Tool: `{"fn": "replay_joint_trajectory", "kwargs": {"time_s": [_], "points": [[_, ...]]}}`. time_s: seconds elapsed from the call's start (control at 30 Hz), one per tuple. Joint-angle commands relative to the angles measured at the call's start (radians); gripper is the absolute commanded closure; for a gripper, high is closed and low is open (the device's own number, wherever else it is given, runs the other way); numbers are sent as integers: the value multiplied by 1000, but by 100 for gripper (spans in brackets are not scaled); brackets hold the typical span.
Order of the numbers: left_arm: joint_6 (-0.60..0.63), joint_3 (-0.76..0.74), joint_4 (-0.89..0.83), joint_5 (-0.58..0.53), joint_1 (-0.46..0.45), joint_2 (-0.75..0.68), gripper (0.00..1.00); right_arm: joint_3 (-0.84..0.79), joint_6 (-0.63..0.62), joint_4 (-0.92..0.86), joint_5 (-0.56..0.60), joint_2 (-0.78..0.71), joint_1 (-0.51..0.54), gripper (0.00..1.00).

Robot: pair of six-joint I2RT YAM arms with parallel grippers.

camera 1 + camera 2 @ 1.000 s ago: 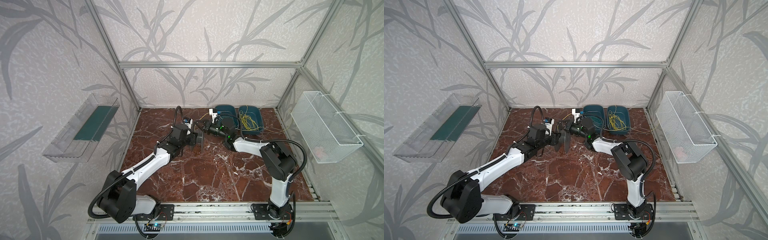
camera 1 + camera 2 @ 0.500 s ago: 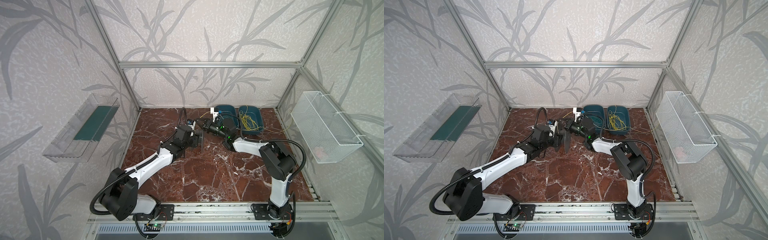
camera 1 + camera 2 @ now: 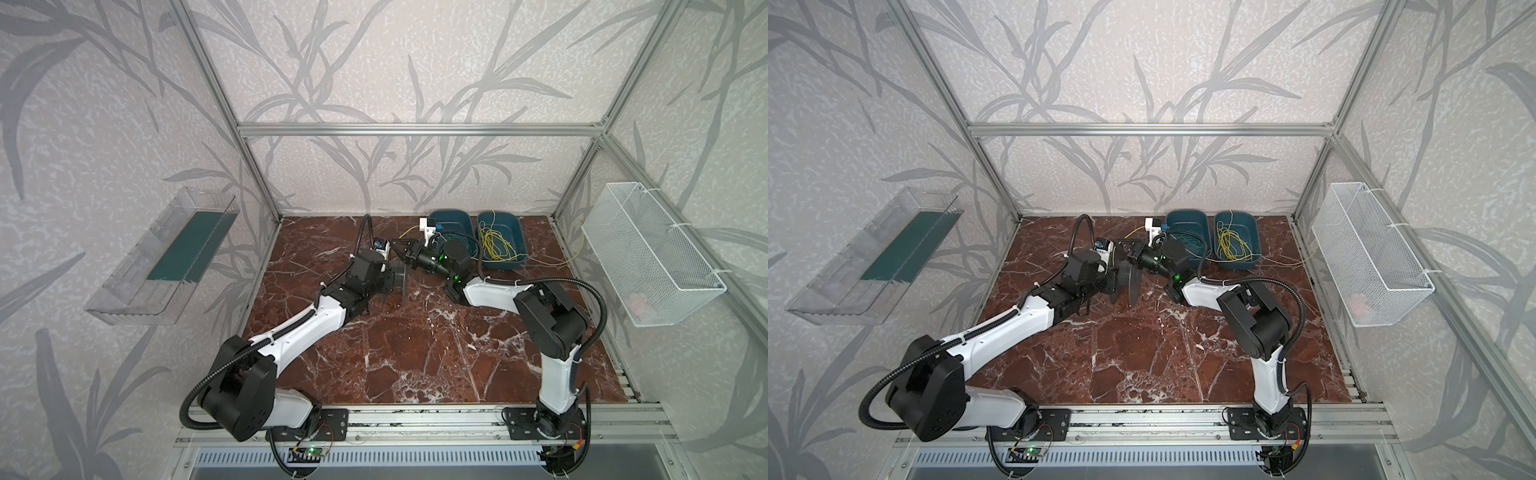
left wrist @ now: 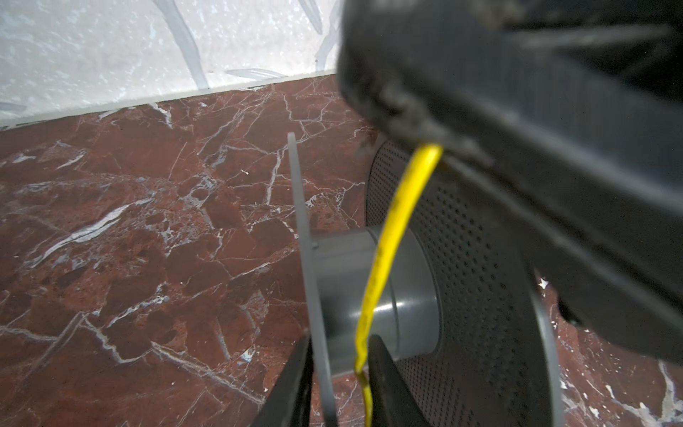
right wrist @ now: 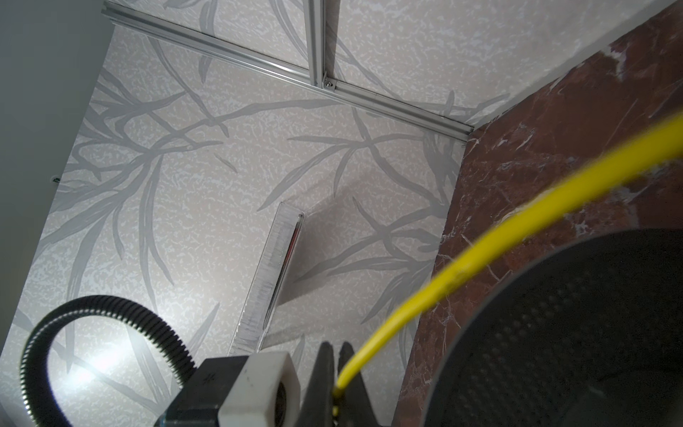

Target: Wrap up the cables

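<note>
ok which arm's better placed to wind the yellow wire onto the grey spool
Probably right: the right tool is shut on the thin yellow cable lying across the grey plastic spool; the left tool straddles its flange.

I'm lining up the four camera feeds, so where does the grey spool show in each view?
In a top view: spool on edge near the middle, between the two arm tips.
In a top view: again near the middle, between the arm tips.
Left wrist: close up, yellow cable across its hub.
Right wrist: only a dark perforated flange, beside the cable.
Shared landmark: red marble tabletop.
</note>
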Motion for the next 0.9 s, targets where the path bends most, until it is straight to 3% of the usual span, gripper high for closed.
{"fn": "replay_joint_trajectory", "kwargs": {"time_s": [0.0,0.17,0.4,0.57,0.87], "points": [[17,-3,1,-3,3,-3,74,-5,3,47,2,25,6,100],[7,-22,22,11,2,-4,90,-5,3,49,2,30,7,100],[0,-38,37,6,3,-3,92,-10,10,60,5,38,7,100],[6,-36,31,17,3,9,100,-8,19,70,7,44,7,100],[22,-53,7,16,2,-59,100,-23,17,60,-3,26,0,100]]}}
